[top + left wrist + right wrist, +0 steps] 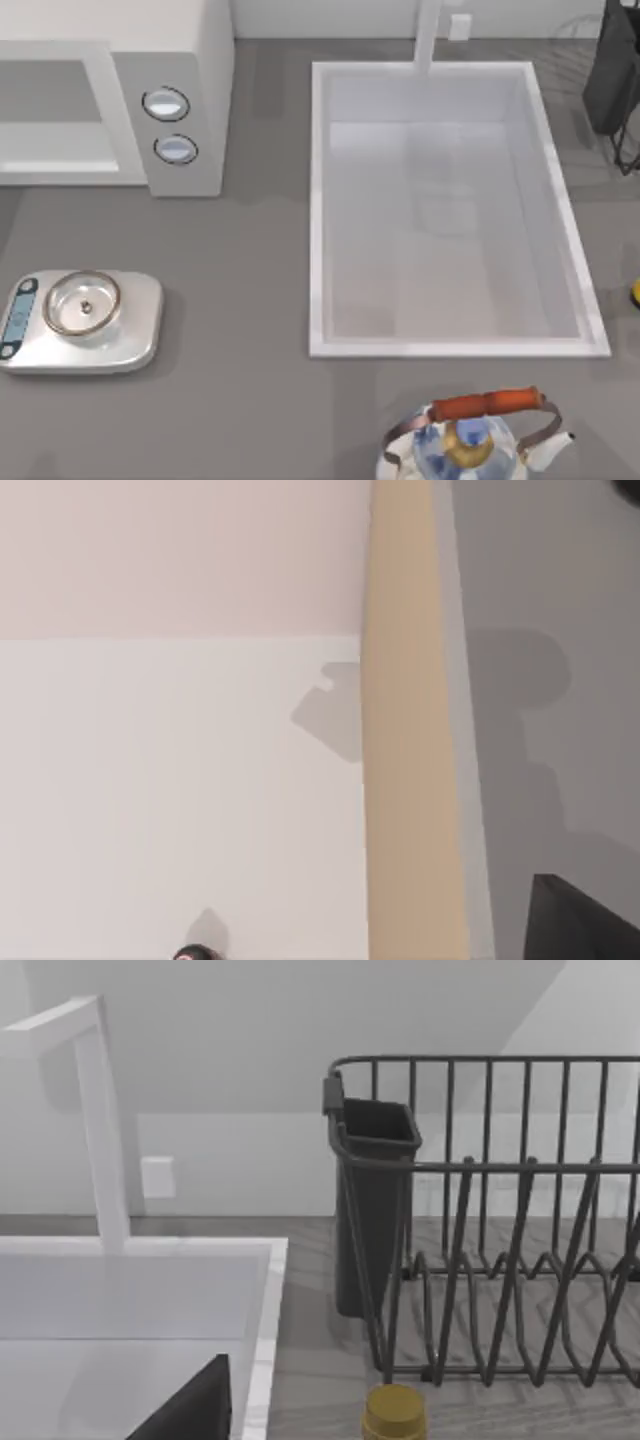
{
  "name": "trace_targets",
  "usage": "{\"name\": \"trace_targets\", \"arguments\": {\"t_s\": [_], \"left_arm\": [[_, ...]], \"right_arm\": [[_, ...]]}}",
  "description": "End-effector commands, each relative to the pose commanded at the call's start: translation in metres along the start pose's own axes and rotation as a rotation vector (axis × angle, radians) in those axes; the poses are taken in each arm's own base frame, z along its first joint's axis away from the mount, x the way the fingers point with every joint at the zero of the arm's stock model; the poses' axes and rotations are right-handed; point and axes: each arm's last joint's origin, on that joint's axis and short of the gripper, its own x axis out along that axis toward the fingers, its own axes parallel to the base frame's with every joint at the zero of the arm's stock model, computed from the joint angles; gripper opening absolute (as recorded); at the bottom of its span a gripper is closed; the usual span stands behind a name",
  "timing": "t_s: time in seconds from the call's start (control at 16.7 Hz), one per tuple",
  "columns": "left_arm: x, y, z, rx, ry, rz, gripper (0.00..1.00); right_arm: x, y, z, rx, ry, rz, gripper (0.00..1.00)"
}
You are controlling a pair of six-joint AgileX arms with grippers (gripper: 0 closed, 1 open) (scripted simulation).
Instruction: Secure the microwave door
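The white microwave (190,40) stands at the table's back left, its two round silver-rimmed knobs (166,104) facing the front. Left of the knobs its front shows a grey recess (50,92) with a white band below it. The microwave door is out of view. A dark piece of my left gripper (585,920) sits at a corner of the left wrist view, over flat white and grey surfaces and a tan strip (405,730). A dark piece of my right gripper (190,1410) hangs above the sink's edge.
A white sink basin (320,200) with a faucet (428,35) fills the middle. A silver kitchen scale (82,320) lies front left, a kettle (470,440) with an orange handle at the front. A dark dish rack (500,1220) and a small yellow-capped item (394,1415) are at the right.
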Motion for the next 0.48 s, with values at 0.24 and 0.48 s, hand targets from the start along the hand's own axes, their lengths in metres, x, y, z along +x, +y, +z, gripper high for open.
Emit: {"name": "trace_targets", "arguments": {"t_s": [0.24, 0.48], "left_arm": [[0.013, -0.0033, -0.0165, -0.01, 0.007, -0.009, 0.0], [0.0129, -0.0053, -0.014, -0.005, 0.006, -0.011, 0.0]], "right_arm": [[0.0, 0.0, 0.0, 0.0, 0.0, 0.0, 1.0], [0.0, 0.0, 0.0, 0.0, 0.0, 0.0, 1.0]]}}
